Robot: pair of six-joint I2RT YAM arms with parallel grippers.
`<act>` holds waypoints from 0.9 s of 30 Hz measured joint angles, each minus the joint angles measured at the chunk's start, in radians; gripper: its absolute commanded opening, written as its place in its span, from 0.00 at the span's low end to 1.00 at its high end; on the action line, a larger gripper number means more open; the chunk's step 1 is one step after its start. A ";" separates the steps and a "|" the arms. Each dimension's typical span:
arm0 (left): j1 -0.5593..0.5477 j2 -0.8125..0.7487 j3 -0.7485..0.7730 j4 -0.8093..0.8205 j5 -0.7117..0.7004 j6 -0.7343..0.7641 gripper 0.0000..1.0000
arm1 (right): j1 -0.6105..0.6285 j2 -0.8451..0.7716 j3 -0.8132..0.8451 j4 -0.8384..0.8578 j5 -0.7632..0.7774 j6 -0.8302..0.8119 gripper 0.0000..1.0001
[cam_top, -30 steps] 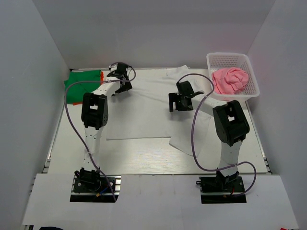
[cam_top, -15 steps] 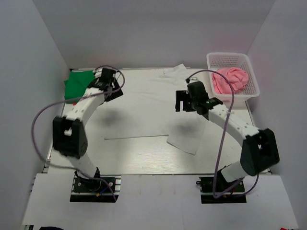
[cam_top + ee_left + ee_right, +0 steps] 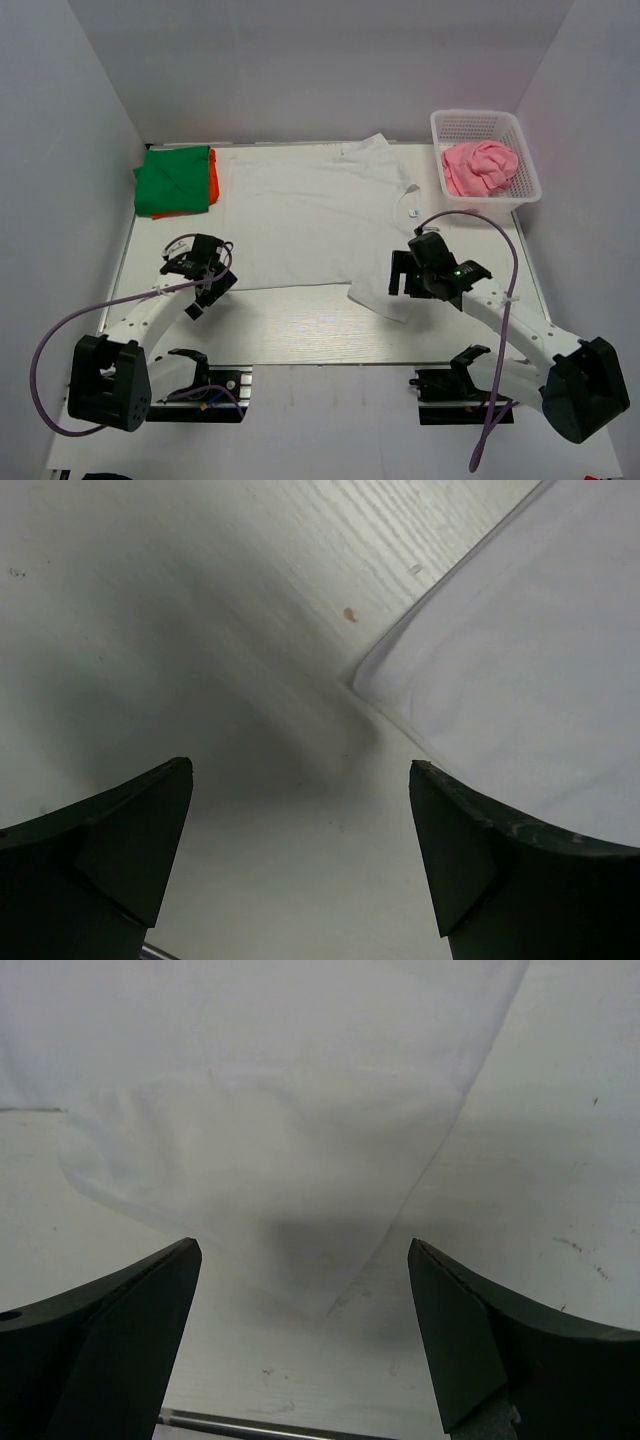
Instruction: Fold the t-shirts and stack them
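Top cam: white shirt (image 3: pixel 310 215) flat mid-table, green (image 3: pixel 172 180) over orange (image 3: pixel 212 182) far left, pink (image 3: pixel 480 167) in basket (image 3: pixel 485 118); left gripper (image 3: pixel 205 272) just off the near-left corner (image 3: pixel 224 289), right gripper (image 3: pixel 403 278) beside the near-right flap (image 3: pixel 385 300).
Left wrist: jaws wide, empty. Corner (image 3: pixel 400 685) sits ahead, right of centre, so shift right before pinching.
Right wrist: jaws wide, empty, flap (image 3: pixel 300 1180) centred. Go low, take full thickness, close both at once.

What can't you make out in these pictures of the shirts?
Orange t-shirt: top view, green t-shirt covers all but an edge.
Pink t-shirt: top view, bunched in the basket; anything beneath is hidden.
White t-shirt: both wrist views cut it off at the frame edges.
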 measured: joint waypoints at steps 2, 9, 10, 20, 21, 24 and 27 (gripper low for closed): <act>0.000 -0.001 -0.005 0.016 0.000 -0.020 0.97 | 0.006 0.005 -0.016 -0.012 -0.010 0.012 0.90; 0.000 0.096 0.018 0.091 -0.018 -0.066 0.75 | 0.033 0.020 -0.084 -0.059 -0.063 0.046 0.90; 0.000 0.114 0.019 0.103 -0.017 -0.069 0.71 | 0.037 0.023 -0.089 -0.070 -0.070 0.050 0.90; 0.000 0.200 0.016 0.200 -0.008 -0.077 0.12 | 0.098 0.111 -0.097 -0.076 -0.081 0.087 0.82; 0.000 0.204 0.016 0.209 -0.007 -0.075 0.05 | 0.101 0.113 -0.097 -0.072 -0.077 0.092 0.79; 0.000 0.210 0.016 0.228 -0.010 -0.072 0.00 | 0.108 0.124 -0.094 -0.062 -0.058 0.112 0.60; 0.000 0.211 0.016 0.230 -0.014 -0.071 0.00 | 0.108 0.134 -0.094 -0.044 -0.050 0.136 0.21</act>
